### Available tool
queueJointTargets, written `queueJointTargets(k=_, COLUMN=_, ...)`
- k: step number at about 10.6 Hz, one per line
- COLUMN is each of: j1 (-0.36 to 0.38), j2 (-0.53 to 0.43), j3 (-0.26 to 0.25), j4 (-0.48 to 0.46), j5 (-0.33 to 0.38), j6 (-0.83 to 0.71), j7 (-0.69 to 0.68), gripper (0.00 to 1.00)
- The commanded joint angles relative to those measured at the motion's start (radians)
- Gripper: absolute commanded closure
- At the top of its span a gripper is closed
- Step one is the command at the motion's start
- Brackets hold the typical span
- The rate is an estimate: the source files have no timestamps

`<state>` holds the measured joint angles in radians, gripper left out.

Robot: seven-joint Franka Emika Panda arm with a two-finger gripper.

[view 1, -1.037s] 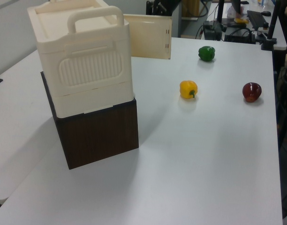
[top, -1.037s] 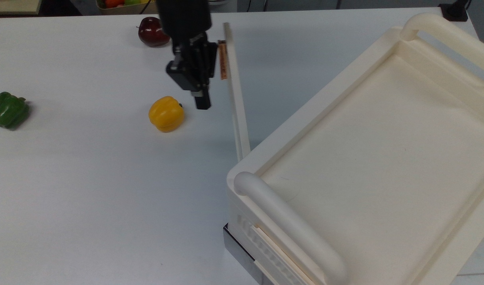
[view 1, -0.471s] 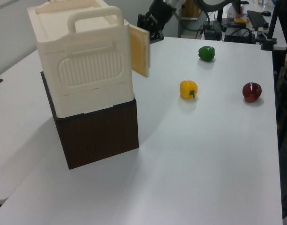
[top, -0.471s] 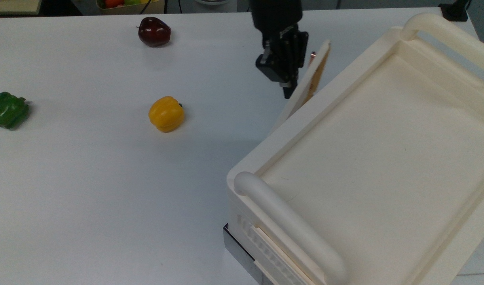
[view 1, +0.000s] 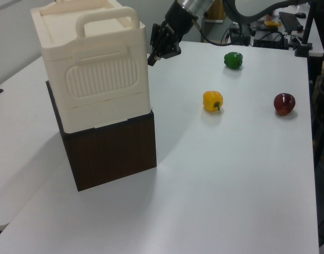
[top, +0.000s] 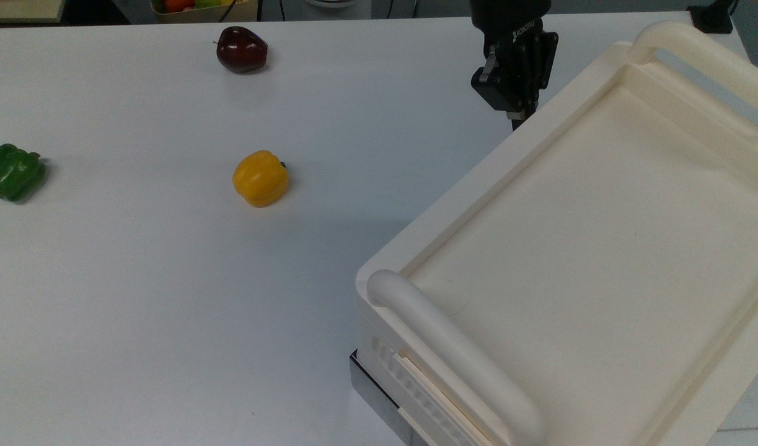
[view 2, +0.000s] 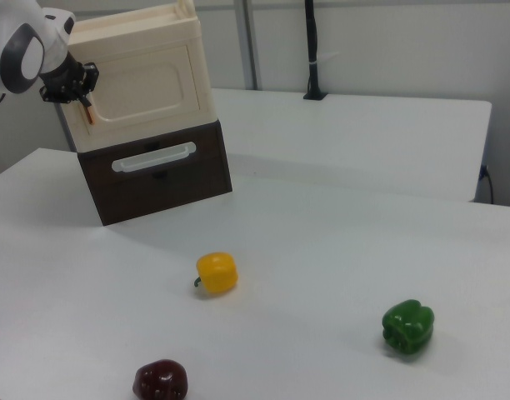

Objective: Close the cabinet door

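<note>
Where tool [view 2: 78, 98] touches, cabinet door [view 2: 142, 87] flush

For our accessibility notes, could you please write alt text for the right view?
A cream cabinet on a dark drawer base has its cabinet door flush shut, the robot's hand at the door's copper handle. A yellow pepper, green pepper and red apple lie on the white table.

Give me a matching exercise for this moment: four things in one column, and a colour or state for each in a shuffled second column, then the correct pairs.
Things:
1. cabinet door
2. apple
3. pepper nearest the cabinet
4. pepper at the top view's left edge

States or colours:
A. green
B. shut flush against the cabinet
C. dark red
D. yellow

Pairs: 1-B, 2-C, 3-D, 4-A
</note>
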<state>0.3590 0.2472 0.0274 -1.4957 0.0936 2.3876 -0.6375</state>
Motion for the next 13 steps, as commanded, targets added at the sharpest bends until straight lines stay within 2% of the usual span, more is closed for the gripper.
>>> queueJointTargets(k=1, j1=0.025, j2=-0.02, j3=-0.014, j4=-0.014, j5=-0.026, j6=0.021, j7=0.048, gripper=1.0)
queueJointTargets(k=3, j1=0.023, j2=-0.041, j3=-0.014, j4=-0.02, j5=-0.029, j6=-0.063, j7=0.146, gripper=1.0)
queueJointTargets(k=5, j1=0.012, j2=-0.081, j3=-0.021, j4=-0.02, j5=-0.029, j6=-0.219, j7=0.22, gripper=1.0)
queueJointTargets(k=7, j1=-0.026, j2=-0.123, j3=-0.026, j4=-0.02, j5=-0.034, j6=-0.364, j7=0.347, gripper=1.0)
queueJointTargets(k=8, j1=-0.05, j2=-0.146, j3=-0.026, j4=-0.02, j5=-0.049, j6=-0.465, j7=0.407, gripper=1.0)
queueJointTargets(k=10, j1=-0.109, j2=-0.192, j3=-0.026, j4=-0.017, j5=-0.144, j6=-0.658, j7=0.574, gripper=0.97)
queueJointTargets(k=11, j1=-0.142, j2=-0.207, j3=-0.026, j4=-0.015, j5=-0.169, j6=-0.736, j7=0.654, gripper=0.93)
queueJointTargets(k=12, j1=-0.182, j2=-0.215, j3=-0.024, j4=-0.017, j5=-0.169, j6=-0.813, j7=0.695, gripper=0.78)
queueJointTargets(k=13, j1=-0.225, j2=-0.216, j3=-0.029, j4=-0.014, j5=-0.158, j6=-0.868, j7=0.702, gripper=0.75)
